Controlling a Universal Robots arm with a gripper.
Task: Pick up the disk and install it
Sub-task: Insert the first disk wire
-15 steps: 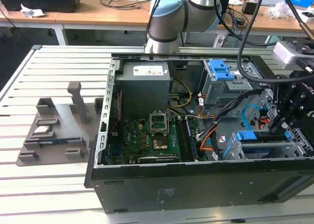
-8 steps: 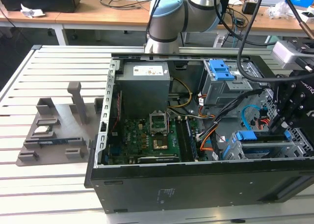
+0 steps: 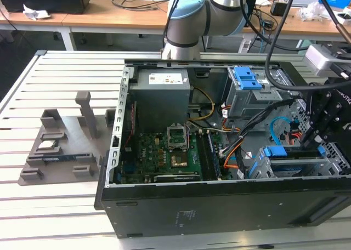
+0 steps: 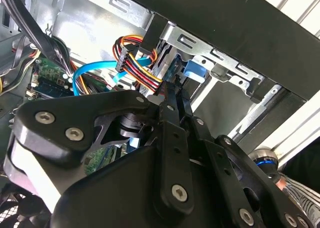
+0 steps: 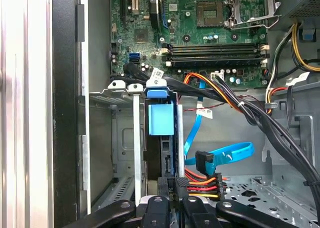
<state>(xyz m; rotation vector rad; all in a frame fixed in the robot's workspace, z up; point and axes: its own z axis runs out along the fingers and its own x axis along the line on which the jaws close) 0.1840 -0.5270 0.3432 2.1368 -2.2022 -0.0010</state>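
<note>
Claw (image 5: 172,190) pinching the disk (image 5: 161,119) by its rear edge, long axis running straight into drive cage (image 5: 136,153) slot.

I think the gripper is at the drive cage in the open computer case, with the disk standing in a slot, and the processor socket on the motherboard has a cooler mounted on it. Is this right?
Not quite. The processor socket has no cooler on it; its metal frame lies bare, as the exterior view and the first wrist view show. The rest holds: the gripper is at the drive cage in the computer case, and the disk stands in a slot.

The claw (image 3: 317,142) sits over the disk (image 3: 296,161) in the drive cage (image 3: 329,165).
</note>
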